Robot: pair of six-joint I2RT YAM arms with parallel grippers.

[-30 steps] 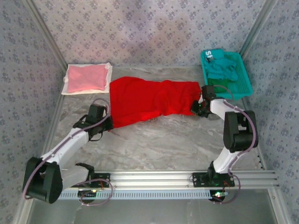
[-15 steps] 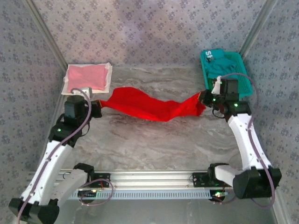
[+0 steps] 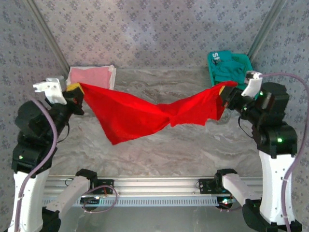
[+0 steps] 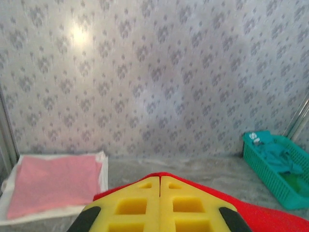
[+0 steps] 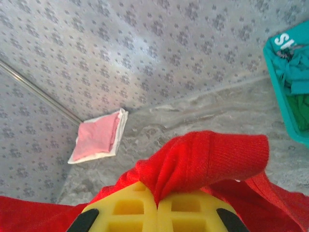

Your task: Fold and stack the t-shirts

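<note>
Hanging, item one: red t-shirt (image 3: pixel 140 113), strung in the air from just in front of the teal basket (image 3: pixel 211 60) across to the opposite side of the table (image 3: pixel 159 150). A second ago it lay flat on the surface between the arms. Both arms have since risen and drawn apart, carrying it up.

Holders: left gripper (image 3: pixel 73 92), at the end farthest from the basket, its yellow fingers (image 4: pixel 133 205) pressed together with red cloth pinched at them. Right gripper (image 3: pixel 226 92), just beside the basket's near corner, likewise clamped on a bunched fold of the shirt.

Condition: upper edge sagging, with one twist about midway. A broad flap droops to a point on the half away from the basket. That point probably hangs clear of the table, though the overhead view cannot settle it.

Reading: lifted for a shake-out or re-lay. No fold is made yet, and the twist wants clearing first.

Item two: pale pink t-shirt (image 3: pixel 91 76), folded on a white sheet (image 3: pixel 112 70) in the far corner directly across from the basket. This is the likely stack.

Item three: teal and green t-shirts (image 3: pixel 231 70), heaped inside the basket, still to be folded.

Open room: bare table beneath the hanging shirt and from there toward the arm bases, away from the basket. The tightest spot is the right gripper close to the basket rim.
</note>
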